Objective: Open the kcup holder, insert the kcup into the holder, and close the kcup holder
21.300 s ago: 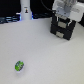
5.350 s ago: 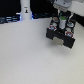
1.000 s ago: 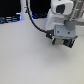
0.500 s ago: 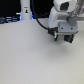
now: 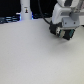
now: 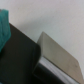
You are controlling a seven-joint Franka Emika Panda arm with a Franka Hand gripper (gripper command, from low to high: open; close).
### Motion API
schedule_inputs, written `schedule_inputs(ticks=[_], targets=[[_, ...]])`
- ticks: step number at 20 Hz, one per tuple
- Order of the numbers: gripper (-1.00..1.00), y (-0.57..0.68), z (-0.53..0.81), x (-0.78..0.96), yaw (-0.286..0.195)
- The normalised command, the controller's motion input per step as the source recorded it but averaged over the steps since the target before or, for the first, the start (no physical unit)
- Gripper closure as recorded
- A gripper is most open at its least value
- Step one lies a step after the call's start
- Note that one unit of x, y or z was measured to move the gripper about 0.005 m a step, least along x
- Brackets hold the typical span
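Gripper (image 5: 64, 31) sits low over the holder (image 5: 68, 34) at the exterior view's right; jaw state unreadable. Kcup not visible, likely inserted. Closing the holder probably remains, perhaps underway.

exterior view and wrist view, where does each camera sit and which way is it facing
Exterior view: off the arm, looking down across the white table; shows the arm and gripper at the exterior view's upper right.
Wrist view: on the wrist, close above the kcup holder; a teal blur, perhaps a finger, at the edge.
Shared: the table.
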Motion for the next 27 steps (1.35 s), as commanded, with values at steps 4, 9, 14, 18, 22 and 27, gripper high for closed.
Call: schedule_inputs(ticks=[4,9,14,18,22,27], targets=[[-1.00,0.56,0.01,-0.71,0.062],[-1.00,0.48,0.00,-0.75,0.068],[-1.00,0.40,0.10,-0.75,0.046],[-1.00,0.08,0.88,0.17,0.011],[-1.00,0.04,0.73,0.37,0.003],[-1.00,-0.01,0.00,-0.01,0.010]])
